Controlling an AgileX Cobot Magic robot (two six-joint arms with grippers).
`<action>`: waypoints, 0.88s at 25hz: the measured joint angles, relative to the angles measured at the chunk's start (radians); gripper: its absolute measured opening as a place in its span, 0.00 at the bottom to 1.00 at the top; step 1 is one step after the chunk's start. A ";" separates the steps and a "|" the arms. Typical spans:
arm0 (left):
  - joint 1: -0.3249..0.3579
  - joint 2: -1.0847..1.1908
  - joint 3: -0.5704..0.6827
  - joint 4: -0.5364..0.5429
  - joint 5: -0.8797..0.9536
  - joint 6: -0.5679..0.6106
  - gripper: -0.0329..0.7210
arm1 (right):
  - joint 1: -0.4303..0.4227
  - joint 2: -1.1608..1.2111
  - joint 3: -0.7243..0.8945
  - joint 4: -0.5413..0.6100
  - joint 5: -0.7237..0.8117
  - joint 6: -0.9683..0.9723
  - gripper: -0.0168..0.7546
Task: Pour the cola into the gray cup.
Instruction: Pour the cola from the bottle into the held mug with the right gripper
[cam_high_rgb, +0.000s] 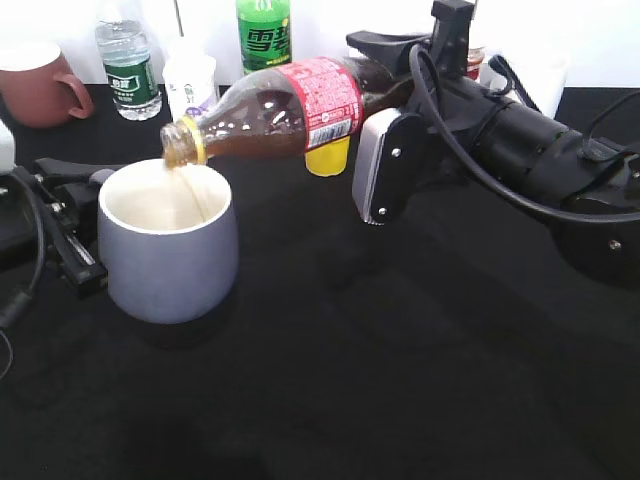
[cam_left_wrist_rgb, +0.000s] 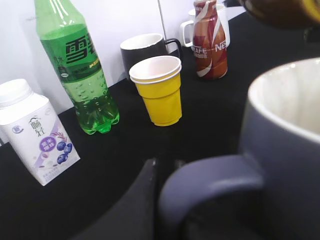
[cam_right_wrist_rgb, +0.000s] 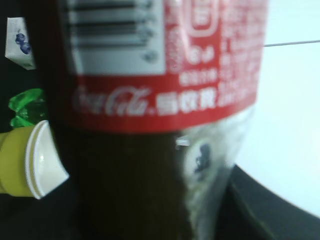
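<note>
The cola (cam_high_rgb: 280, 110) is a clear bottle of dark liquid with a red label. My right gripper (cam_high_rgb: 385, 90) is shut on its lower half and holds it tipped almost flat, mouth to the left over the gray cup (cam_high_rgb: 168, 245). A thin brown stream runs from the mouth into the cup's white inside. In the right wrist view the cola (cam_right_wrist_rgb: 150, 125) fills the frame. My left gripper (cam_high_rgb: 70, 215) is shut on the gray cup's loop handle (cam_left_wrist_rgb: 210, 182) and the cup hangs above the black table. The cola's dark neck shows in the left wrist view (cam_left_wrist_rgb: 280, 10).
Along the back stand a reddish-brown mug (cam_high_rgb: 40, 85), a water bottle (cam_high_rgb: 127, 60), a white milk carton (cam_high_rgb: 190, 85), a green Sprite bottle (cam_high_rgb: 264, 30) and a yellow cup (cam_high_rgb: 327, 155). A black mug (cam_left_wrist_rgb: 145, 50) and a Nescafe bottle (cam_left_wrist_rgb: 210, 42) stand behind.
</note>
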 joint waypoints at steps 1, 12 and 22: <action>0.000 0.000 0.000 0.001 0.000 0.000 0.11 | 0.000 0.000 0.000 0.001 -0.011 -0.012 0.53; 0.000 0.000 0.000 0.002 -0.046 0.000 0.11 | 0.000 0.000 0.000 0.002 -0.041 -0.082 0.53; 0.000 0.000 0.000 0.002 -0.044 0.003 0.11 | 0.000 0.000 0.000 0.002 -0.047 -0.117 0.53</action>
